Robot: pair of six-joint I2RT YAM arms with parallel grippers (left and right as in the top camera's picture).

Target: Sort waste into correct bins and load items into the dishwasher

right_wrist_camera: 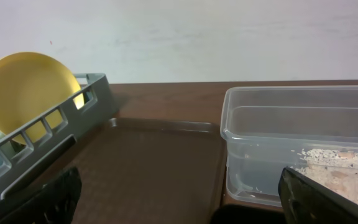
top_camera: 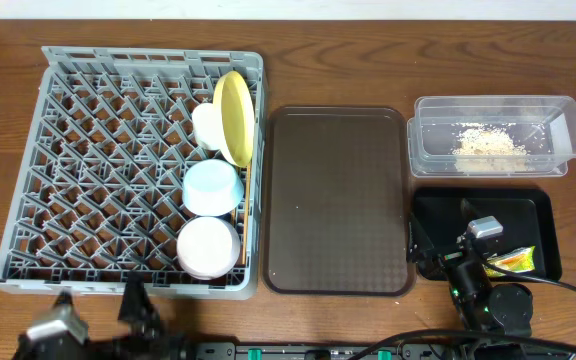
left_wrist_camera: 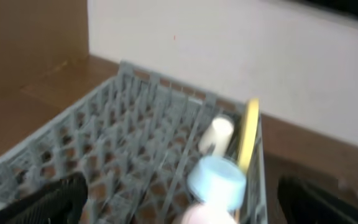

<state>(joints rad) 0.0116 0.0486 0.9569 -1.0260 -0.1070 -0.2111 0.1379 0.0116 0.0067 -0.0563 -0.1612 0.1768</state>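
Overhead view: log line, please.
rack: yellow plate, blue bowl, white bowl, cup | clear tub: scraps | black tray: wrapper | left gripper open | right gripper open

Matt grey moulded plastic is noted for the rack point(top_camera: 118, 160). The plate point(top_camera: 234, 115) is seen as smooth, with a slight sheen. The tub point(top_camera: 568, 135) is recorded as clear glossy plastic, and the crumbs point(top_camera: 488, 145) as dry and grainy. The black tray point(top_camera: 528, 215) is smooth and reflective. The brown tray point(top_camera: 338, 200) is finely pebbled and matt. The table point(top_camera: 318, 60) shows wood grain with a satin finish. The wrapper point(top_camera: 513, 262) is shiny film.
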